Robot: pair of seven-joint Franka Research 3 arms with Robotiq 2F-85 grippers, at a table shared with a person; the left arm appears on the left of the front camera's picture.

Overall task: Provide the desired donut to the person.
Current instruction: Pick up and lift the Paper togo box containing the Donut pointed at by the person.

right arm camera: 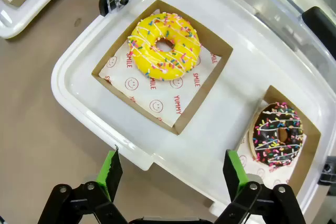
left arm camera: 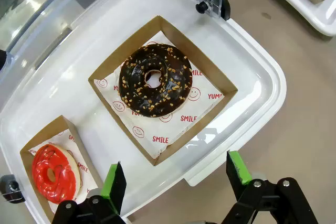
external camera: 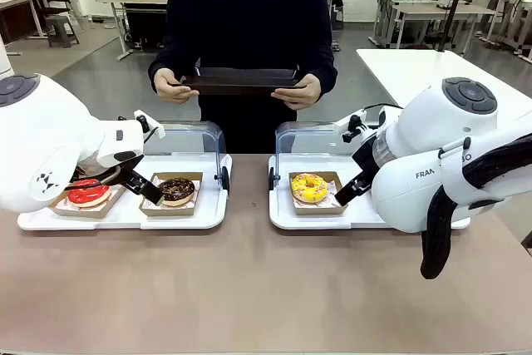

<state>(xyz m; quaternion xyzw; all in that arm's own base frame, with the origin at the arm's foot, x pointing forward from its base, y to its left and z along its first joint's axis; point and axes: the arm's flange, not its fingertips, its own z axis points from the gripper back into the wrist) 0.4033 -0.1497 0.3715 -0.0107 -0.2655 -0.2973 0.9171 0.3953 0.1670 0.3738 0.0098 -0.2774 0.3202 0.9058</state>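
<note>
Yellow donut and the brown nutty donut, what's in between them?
Front view: between the chocolate donut and yellow donut lie white tray rims and bare table.

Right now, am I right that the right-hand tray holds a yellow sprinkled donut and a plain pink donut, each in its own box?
Not quite: the right wrist view shows the second is a chocolate donut with coloured sprinkles, not plain pink. The yellow sprinkled donut and the rest stand.

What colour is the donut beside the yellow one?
That donut is dark brown with white drizzle and multicoloured sprinkles; best in the right wrist view.
</note>
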